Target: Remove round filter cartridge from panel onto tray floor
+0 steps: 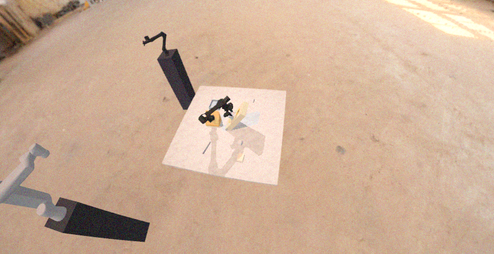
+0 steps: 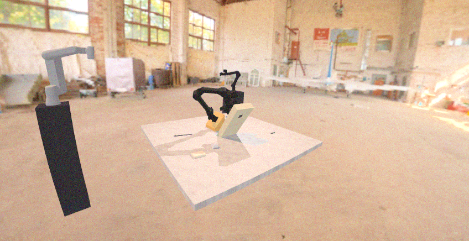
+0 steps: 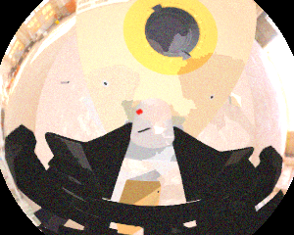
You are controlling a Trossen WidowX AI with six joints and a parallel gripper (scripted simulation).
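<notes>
Gripper [image 1: 229, 113] [image 2: 225, 111] [image 3: 153, 128] is pinching what I read as the cartridge [image 3: 154, 119], between its fingertips, slotted face roughly toward the wrist camera. Dark socket in the yellow ring [image 3: 129, 31] on the tilted panel [image 1: 238, 116] [image 2: 235, 120] [image 3: 159, 88] lies just beyond, so cartridge looks out. Likely tray is the blue-grey frame [image 1: 210, 105], on the bench [image 1: 263, 168] [image 2: 263, 166], across the forearm from the orange block [image 1: 213, 123] [image 2: 212, 125] [image 3: 134, 191]. Next: probably swing away from panel, then lower.
</notes>
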